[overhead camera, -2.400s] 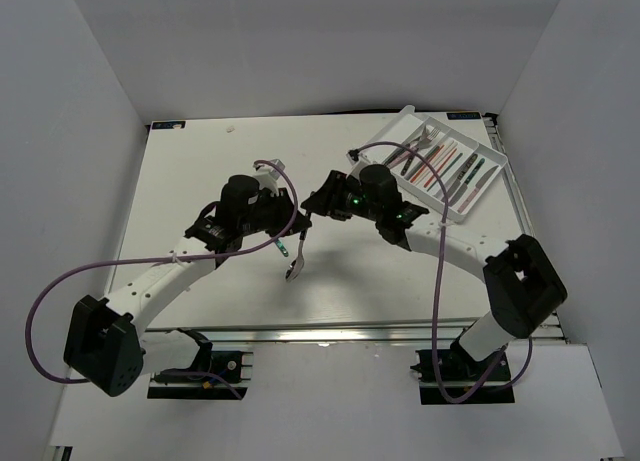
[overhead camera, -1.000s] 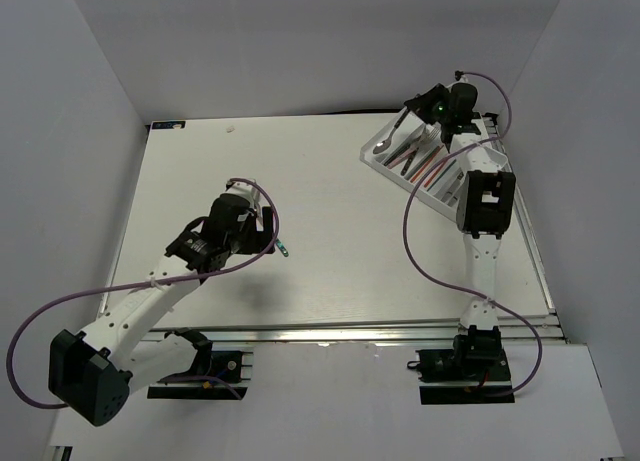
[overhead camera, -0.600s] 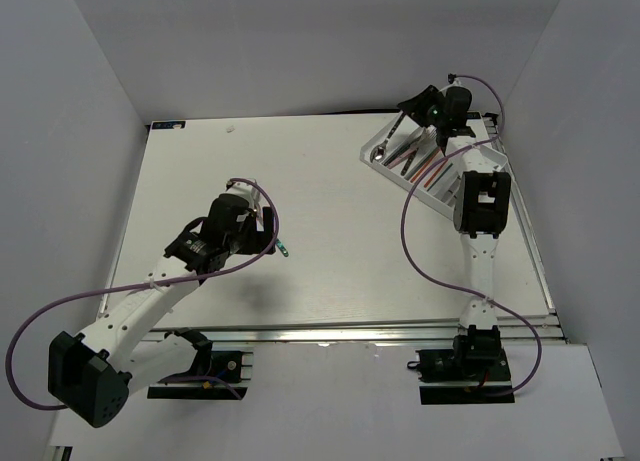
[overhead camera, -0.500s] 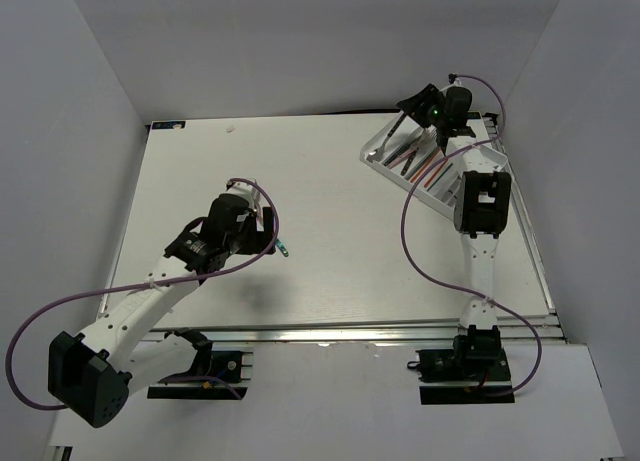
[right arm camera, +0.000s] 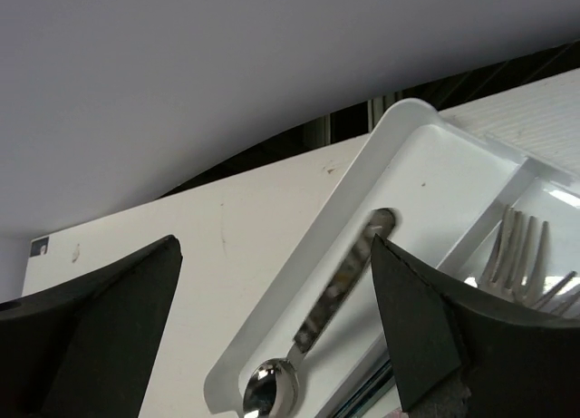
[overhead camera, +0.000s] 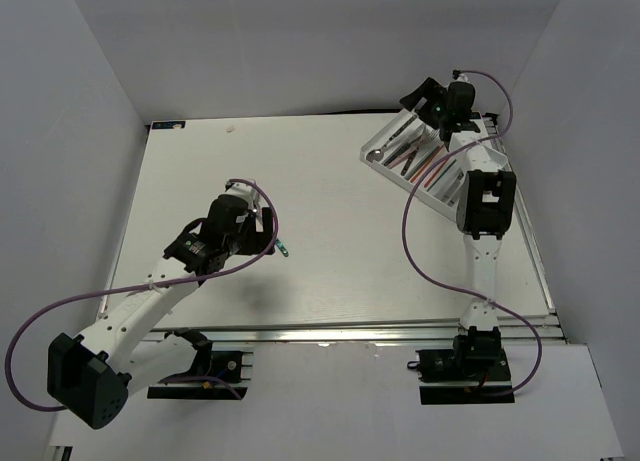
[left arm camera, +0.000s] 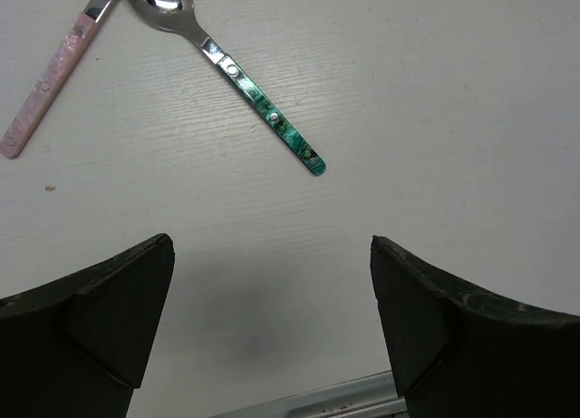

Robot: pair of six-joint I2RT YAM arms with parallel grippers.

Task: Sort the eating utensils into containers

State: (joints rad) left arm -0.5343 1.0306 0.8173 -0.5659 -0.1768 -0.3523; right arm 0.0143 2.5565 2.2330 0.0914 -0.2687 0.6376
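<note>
Spoon point(right arm camera: 331, 296) now released in tray point(right arm camera: 444, 164); right gripper point(right arm camera: 275, 255) wide open, empty, drawn back; left gripper point(left arm camera: 272, 255) open, moved aside.

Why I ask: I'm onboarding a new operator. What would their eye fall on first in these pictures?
The right gripper hangs open over the white tray at the table's far right corner, where a spoon lies in the outermost compartment, forks in the next. Nearer, the left gripper hangs open above a teal-handled spoon and a pink-handled utensil on the table.
</note>
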